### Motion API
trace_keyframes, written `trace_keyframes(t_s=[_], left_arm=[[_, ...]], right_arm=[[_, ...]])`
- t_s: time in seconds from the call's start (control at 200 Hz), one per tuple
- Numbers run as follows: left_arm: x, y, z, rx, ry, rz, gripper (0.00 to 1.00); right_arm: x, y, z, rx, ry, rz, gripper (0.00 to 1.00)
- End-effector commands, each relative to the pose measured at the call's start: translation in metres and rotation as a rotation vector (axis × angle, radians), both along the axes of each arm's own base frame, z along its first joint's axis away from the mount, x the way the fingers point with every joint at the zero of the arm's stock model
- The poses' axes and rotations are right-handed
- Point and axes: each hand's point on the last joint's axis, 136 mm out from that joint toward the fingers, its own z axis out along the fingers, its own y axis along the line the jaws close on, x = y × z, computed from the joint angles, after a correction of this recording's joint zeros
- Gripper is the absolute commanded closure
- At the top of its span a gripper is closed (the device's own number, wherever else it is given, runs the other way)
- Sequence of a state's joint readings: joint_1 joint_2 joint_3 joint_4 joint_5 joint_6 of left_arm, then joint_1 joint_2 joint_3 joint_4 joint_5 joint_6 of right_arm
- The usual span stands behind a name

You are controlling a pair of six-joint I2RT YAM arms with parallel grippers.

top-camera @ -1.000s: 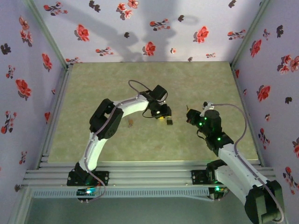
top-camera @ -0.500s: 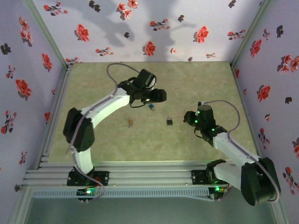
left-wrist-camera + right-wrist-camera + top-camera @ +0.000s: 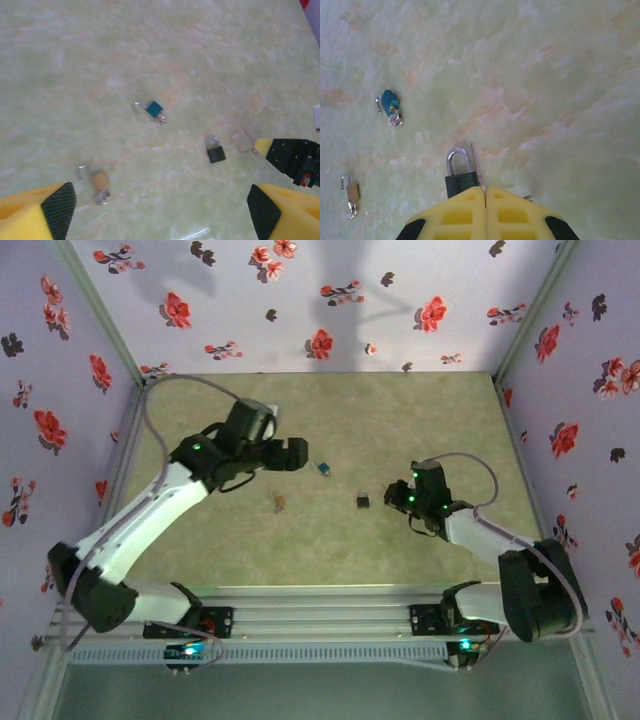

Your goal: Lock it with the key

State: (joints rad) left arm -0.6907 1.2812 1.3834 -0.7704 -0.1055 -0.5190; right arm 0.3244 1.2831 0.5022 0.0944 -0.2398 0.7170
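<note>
Green marbled counter [image 3: 420, 410], three small padlocks scattered on it. The left gripper [image 3: 290, 454] hangs above, pads spread wide and empty. The right gripper [image 3: 485, 197], low at the counter, is pinched tight on the key. The black padlock [image 3: 460, 176] (apparently the one to be locked) lies just beyond its pads, with the blue padlock [image 3: 388, 99] and brass padlock [image 3: 352, 191] well apart. The key [image 3: 474, 162] runs beside the shackle, not into the keyway. With nothing steadying it, the padlock could skid under a push, or the slim key twist in the grip.

Black padlock [image 3: 460, 183] flat — key [image 3: 476, 165] alongside
</note>
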Motion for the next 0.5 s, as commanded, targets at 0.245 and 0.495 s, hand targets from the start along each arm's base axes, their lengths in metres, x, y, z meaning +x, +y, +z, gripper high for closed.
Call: trace_keyframes(t_s=[0.245, 0.495], left_arm=[[-0.022, 0.109, -0.01, 0.244, -0.109, 0.197, 0.0], [-0.021, 0.134, -0.02, 0.179, -0.162, 0.314, 0.0]], right_arm=[[0.016, 0.021, 0.004, 0.033, -0.009, 0.058, 1.0], [0.017, 0.027, -0.005, 0.023, 0.02, 0.072, 1.0]])
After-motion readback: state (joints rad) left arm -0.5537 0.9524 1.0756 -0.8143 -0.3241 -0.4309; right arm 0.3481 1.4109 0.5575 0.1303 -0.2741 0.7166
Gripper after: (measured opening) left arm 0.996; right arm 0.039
